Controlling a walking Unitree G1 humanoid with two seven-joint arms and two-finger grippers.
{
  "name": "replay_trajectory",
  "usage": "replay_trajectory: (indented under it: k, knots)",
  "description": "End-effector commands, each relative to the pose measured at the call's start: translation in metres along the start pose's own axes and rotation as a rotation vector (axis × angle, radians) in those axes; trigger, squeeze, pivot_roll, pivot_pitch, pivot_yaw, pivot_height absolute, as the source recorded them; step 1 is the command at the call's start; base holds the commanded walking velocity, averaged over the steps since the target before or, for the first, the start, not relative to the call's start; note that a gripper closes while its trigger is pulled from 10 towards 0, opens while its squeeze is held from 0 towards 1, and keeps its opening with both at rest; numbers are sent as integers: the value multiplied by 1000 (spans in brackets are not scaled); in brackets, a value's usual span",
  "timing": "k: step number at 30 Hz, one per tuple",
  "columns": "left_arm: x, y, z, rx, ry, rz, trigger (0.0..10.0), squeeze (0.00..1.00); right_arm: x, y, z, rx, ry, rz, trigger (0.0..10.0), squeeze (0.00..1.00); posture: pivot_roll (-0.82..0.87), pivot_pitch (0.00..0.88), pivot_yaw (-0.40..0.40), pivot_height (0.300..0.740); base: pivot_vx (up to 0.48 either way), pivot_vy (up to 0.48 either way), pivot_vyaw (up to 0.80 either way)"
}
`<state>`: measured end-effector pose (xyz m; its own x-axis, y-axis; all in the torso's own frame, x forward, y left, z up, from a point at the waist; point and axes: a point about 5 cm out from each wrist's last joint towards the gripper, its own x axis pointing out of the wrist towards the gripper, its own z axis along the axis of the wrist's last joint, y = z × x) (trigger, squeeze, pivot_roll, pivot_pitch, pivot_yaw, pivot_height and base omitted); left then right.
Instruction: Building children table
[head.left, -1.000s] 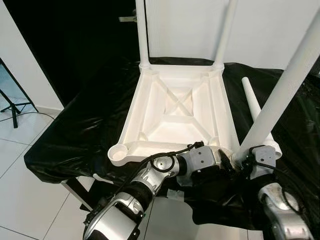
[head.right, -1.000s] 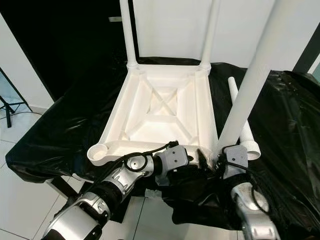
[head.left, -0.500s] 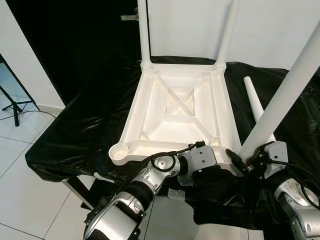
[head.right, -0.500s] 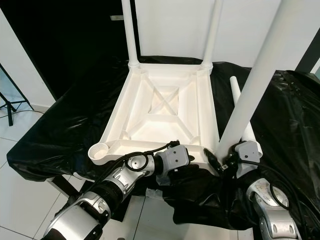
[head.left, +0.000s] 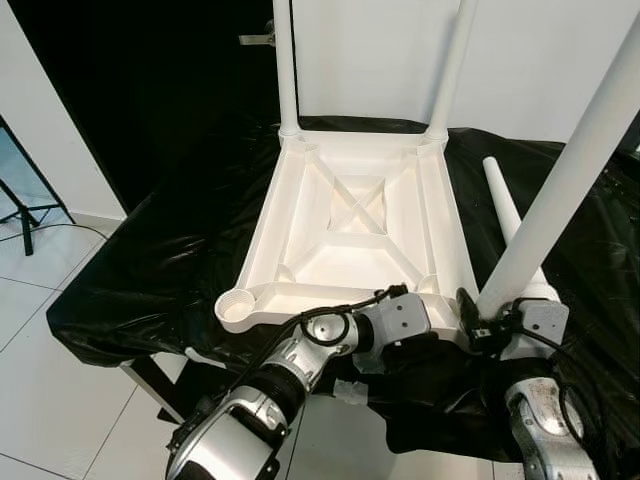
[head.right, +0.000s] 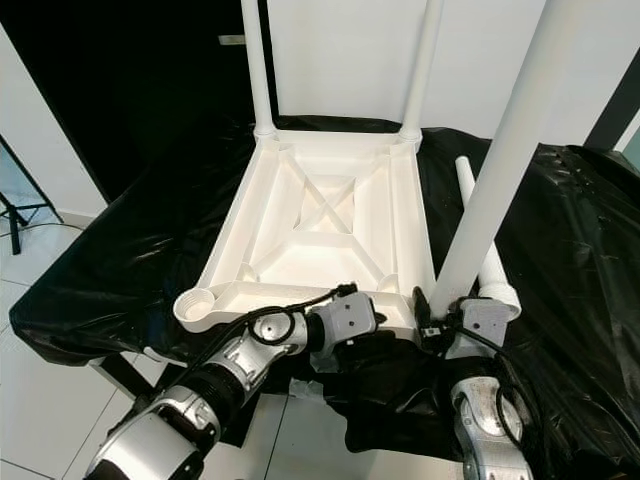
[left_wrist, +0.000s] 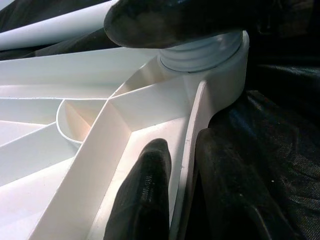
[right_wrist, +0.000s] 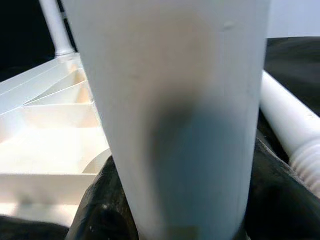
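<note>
The white table top (head.left: 350, 235) lies upside down on a black-covered surface. Two white legs (head.left: 285, 70) (head.left: 450, 70) stand upright in its far corners. At the near right corner my right gripper (head.left: 488, 328) is shut on the base of a third leg (head.left: 560, 190), which leans up to the right; its black fingers (right_wrist: 105, 205) flank the leg. My left gripper (left_wrist: 182, 150) is shut on the table top's near rim beside that corner, one finger inside the rim and one outside. The near left corner socket (head.left: 238, 303) is empty.
A fourth white leg (head.left: 503, 205) lies loose on the black cover (head.left: 160, 260) to the right of the table top. A tripod (head.left: 25, 215) stands on the white tiled floor at the left. A white wall rises behind.
My right wrist has shifted a little around the base of the leg, which stays leaning at the near right corner. The left gripper keeps its hold on the rim.
</note>
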<state>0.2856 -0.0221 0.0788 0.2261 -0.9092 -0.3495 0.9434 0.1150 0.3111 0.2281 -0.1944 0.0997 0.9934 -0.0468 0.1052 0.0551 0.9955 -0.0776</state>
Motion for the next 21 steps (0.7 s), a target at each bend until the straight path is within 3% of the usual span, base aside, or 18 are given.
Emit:
replay_trajectory:
  k: [1,2,3,4,5,7,8,14,15,21]
  knots:
    - [-7,-21,-37,-107,139,-30,10000,0,-2,-4,-11,-24,61,-36,0,0,146,0,-15,740,0,0,0]
    - [-8,-20,-38,-106,141,-31,10000,0,-2,-3,-12,-11,66,-31,7333,0,149,0,-5,740,0,0,0]
    - [-8,-20,-38,-106,141,-31,10000,0,-2,-3,-12,-11,66,-31,7333,0,149,0,-5,740,0,0,0]
    - [-9,-20,-38,-105,144,-32,10000,0,-2,-1,-12,-5,68,-29,9490,0,149,0,-2,740,0,0,0]
    - [-10,-20,-39,-101,149,-38,10000,0,-2,1,-13,-3,70,-26,10000,0,153,0,4,740,0,0,0]
    - [-12,-20,-40,-96,154,-45,10000,0,-3,3,-13,-3,70,-26,10000,0,155,0,5,740,0,0,0]
    - [-13,-19,-41,-96,156,-45,10000,0,-3,3,-14,3,70,-30,10000,1000,155,0,10,740,0,0,0]
    - [-13,-17,-40,-94,157,-40,10000,0,-2,4,-15,-2,67,-13,10000,1000,149,0,13,740,0,0,0]
    - [-13,-16,-39,-92,156,-40,10000,0,-2,5,-14,-24,61,17,10000,0,145,0,16,740,0,0,0]
    - [-10,-16,-36,-84,149,-51,10000,0,-2,1,-10,-100,41,218,10000,0,135,0,30,740,0,0,0]
